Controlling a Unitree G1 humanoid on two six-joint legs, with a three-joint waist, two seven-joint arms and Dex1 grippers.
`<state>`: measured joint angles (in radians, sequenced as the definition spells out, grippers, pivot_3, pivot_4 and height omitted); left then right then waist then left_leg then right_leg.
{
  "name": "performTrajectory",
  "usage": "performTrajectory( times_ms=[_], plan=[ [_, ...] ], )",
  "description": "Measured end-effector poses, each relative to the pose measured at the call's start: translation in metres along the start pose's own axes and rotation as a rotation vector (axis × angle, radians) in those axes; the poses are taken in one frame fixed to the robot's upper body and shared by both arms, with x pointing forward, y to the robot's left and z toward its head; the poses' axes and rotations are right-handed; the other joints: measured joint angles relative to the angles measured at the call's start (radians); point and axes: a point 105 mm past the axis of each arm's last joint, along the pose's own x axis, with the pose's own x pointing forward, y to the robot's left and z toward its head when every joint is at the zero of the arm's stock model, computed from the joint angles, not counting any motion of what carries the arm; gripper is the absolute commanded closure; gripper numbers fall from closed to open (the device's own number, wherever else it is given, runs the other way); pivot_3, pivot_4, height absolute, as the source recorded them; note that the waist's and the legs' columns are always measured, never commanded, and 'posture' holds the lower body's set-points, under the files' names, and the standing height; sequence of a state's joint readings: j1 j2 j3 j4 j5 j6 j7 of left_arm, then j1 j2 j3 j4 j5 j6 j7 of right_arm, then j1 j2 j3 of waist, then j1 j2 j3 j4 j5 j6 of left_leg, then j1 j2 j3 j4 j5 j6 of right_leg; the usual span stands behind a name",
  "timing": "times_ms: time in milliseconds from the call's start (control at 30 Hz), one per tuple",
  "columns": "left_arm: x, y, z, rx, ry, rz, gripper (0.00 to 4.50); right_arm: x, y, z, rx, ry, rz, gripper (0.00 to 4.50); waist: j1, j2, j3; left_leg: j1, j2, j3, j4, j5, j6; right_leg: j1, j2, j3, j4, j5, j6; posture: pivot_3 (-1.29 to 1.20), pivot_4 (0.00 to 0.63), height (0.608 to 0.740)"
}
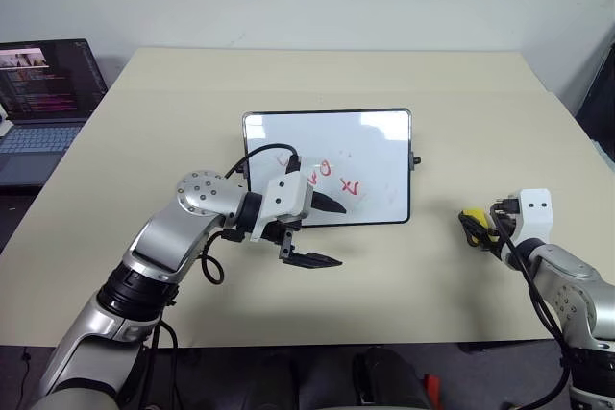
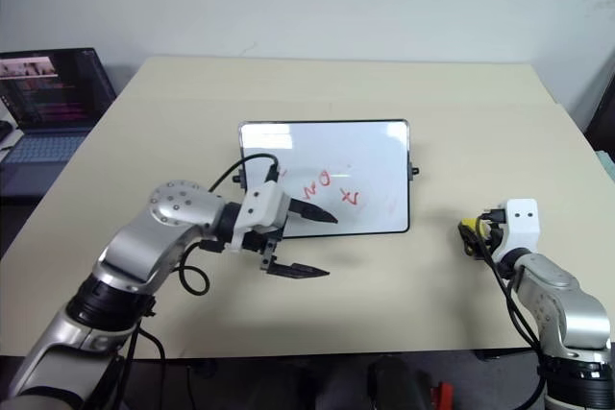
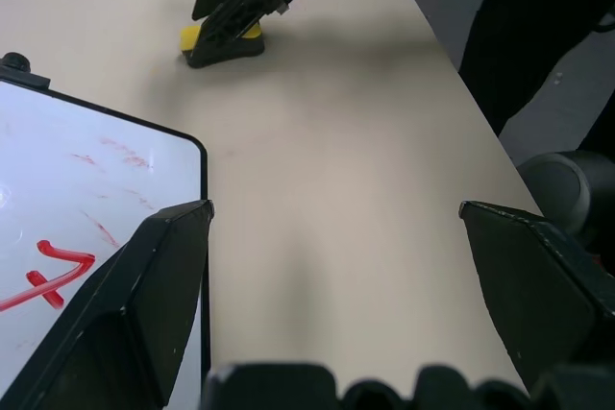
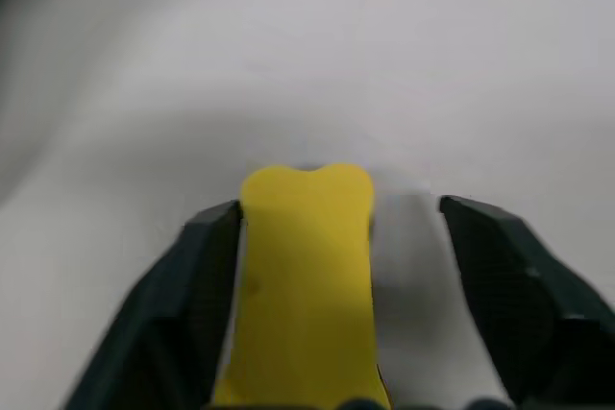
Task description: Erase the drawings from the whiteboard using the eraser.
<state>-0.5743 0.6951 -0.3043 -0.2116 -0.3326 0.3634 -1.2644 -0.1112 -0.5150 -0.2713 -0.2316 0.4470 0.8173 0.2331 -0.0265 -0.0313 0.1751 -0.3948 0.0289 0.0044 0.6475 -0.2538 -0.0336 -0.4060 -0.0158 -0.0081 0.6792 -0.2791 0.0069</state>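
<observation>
My right pincer (image 4: 336,285) straddles the eraser (image 4: 306,276), fingers apart; my left pincer (image 1: 320,232) gapes over the whiteboard's (image 1: 327,141) near edge.

whiteboard (image 2: 327,175): red drawings (image 2: 332,189), letter-like scribbles, maybe an "N", a "0" and a cross-like mark, no clear word | laptop (image 1: 43,93): lines of text on the lit screen, too small to read | no brands, labels or numbers readable
</observation>
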Motion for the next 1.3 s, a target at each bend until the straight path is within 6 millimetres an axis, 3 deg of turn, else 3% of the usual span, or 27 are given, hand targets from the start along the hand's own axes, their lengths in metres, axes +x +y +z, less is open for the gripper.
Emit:
performTrajectory(
  times_ms=[100, 133, 300, 467, 600, 667, 767, 867, 967, 1100, 1300],
  plan=[
    [0.0, -0.001, 0.0, 0.001, 0.0, 0.009, 0.0, 0.001, 0.001, 0.003, -0.006, -0.006, 0.004, 3.15, 0.0, 0.0, 0.0, 0.0, 0.0, 0.0, 0.0, 0.0, 0.0, 0.0, 0.0, 0.0, 0.0, 0.0, 0.0, 0.0, 0.15, 0.74],
    [-0.001, -0.001, -0.001, -0.003, 0.001, 0.013, 0.0, 0.001, 0.001, 0.004, -0.009, -0.01, 0.005, 3.28, 0.0, 0.0, 0.0, 0.0, 0.0, 0.0, 0.0, 0.0, 0.0, 0.0, 0.0, 0.0, 0.0, 0.0, 0.0, 0.0, 0.15, 0.74],
    [-0.007, -0.002, -0.008, -0.076, -0.004, 0.088, 0.0, -0.001, 0.004, 0.009, -0.03, -0.025, 0.007, 3.29, -0.001, 0.0, 0.0, 0.0, 0.001, 0.0, 0.0, 0.0, 0.0, 0.0, 0.0, 0.0, 0.0, 0.0, 0.0, 0.0, 0.15, 0.74],
    [-0.031, 0.008, -0.017, -0.224, -0.028, 0.365, 0.0, -0.017, 0.019, 0.026, -0.1, -0.107, 0.034, 3.29, -0.002, 0.0, 0.0, 0.0, 0.002, -0.001, 0.0, 0.0, 0.0, 0.0, -0.001, -0.001, 0.001, -0.001, 0.001, 0.0, 0.15, 0.74],
    [-0.043, 0.004, -0.025, -0.325, -0.016, 0.505, 0.0, -0.031, 0.037, 0.041, -0.149, -0.187, 0.079, 3.29, 0.0, 0.0, 0.0, 0.0, 0.001, -0.001, 0.001, 0.0, 0.0, 0.0, -0.003, -0.001, 0.001, -0.001, 0.003, 0.0, 0.15, 0.74],
    [-0.049, 0.002, -0.023, -0.353, -0.021, 0.524, 0.0, -0.038, 0.052, 0.055, -0.169, -0.252, 0.138, 3.29, 0.0, 0.0, 0.0, 0.001, 0.001, -0.001, 0.001, 0.0, 0.0, 0.001, -0.002, -0.001, 0.001, -0.002, 0.003, 0.0, 0.15, 0.74],
    [-0.073, 0.004, -0.026, -0.375, 0.044, 0.576, 0.0, -0.042, 0.094, 0.081, -0.199, -0.359, 0.309, 3.29, -0.009, 0.0, 0.0, 0.004, 0.002, 0.0, 0.0, 0.0, 0.0, 0.001, -0.002, 0.001, 0.002, -0.002, 0.004, 0.0, 0.15, 0.74],
    [-0.101, 0.016, -0.034, -0.391, 0.102, 0.697, 0.0, -0.04, 0.129, 0.102, -0.266, -0.419, 0.445, 3.29, -0.004, 0.0, 0.0, 0.005, 0.001, -0.001, 0.0, 0.0, 0.0, 0.002, 0.001, -0.001, 0.002, -0.002, 0.004, 0.0, 0.15, 0.74],
    [-0.113, 0.02, -0.043, -0.422, 0.136, 0.762, 0.0, -0.034, 0.158, 0.115, -0.326, -0.443, 0.53, 3.3, -0.003, 0.0, 0.0, 0.003, 0.002, -0.001, 0.0, 0.0, 0.0, 0.001, 0.0, 0.0, 0.002, 0.0, 0.0, 0.0, 0.15, 0.74],
    [-0.115, 0.016, -0.055, -0.473, 0.173, 0.799, 0.0, -0.027, 0.202, 0.118, -0.519, -0.472, 0.623, 3.3, -0.003, -0.001, 0.0, 0.0, 0.001, -0.001, 0.0, 0.0, 0.0, 0.0, -0.003, -0.001, 0.0, 0.0, -0.001, 0.0, 0.15, 0.74],
    [-0.116, 0.015, -0.069, -0.507, 0.227, 0.842, 0.0, 0.001, 0.251, 0.106, -0.894, -0.515, 0.637, 3.3, -0.002, -0.001, 0.0, -0.001, 0.001, -0.002, 0.001, 0.0, 0.0, -0.002, -0.004, -0.002, 0.001, 0.0, -0.001, 0.0, 0.15, 0.74]
  ],
)
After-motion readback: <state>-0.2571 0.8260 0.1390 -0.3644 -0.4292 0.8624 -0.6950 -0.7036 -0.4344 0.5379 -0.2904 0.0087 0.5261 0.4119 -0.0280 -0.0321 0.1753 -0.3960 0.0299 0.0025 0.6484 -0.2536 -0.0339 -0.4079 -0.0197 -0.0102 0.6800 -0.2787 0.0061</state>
